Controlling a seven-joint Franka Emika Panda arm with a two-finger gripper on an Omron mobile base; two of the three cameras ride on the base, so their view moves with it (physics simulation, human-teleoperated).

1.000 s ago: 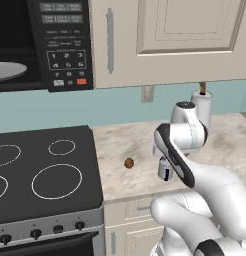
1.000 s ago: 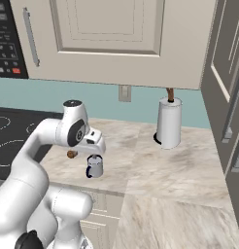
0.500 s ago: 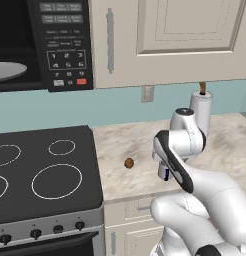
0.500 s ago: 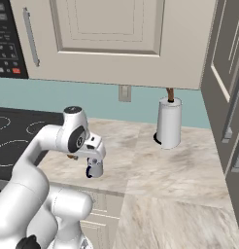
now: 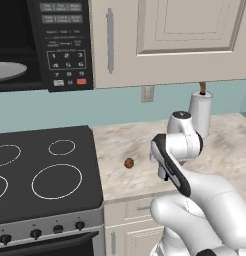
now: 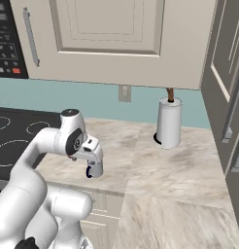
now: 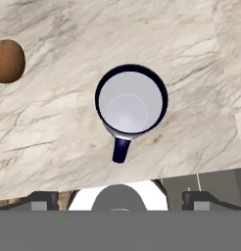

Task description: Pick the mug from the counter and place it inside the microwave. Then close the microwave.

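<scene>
Cylindrical silvery mug (image 7: 131, 100) with dark-blue handle stands upright on marbled beige counter (image 7: 54, 122); gripper (image 7: 120, 197) above, fingers spread wide.

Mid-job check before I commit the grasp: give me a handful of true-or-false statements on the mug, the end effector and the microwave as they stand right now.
1. The mug stands upright and empty on the counter. True.
2. The end effector is shut on the mug. False: its jaws are open, and the mug sits apart below it.
3. A small brown ball lies on the counter apart from the mug. True.
4. The microwave is closed. False: its inside and turntable plate are in plain sight.
5. The mug is lying on the stovetop. False: it is on the stone counter.
</scene>
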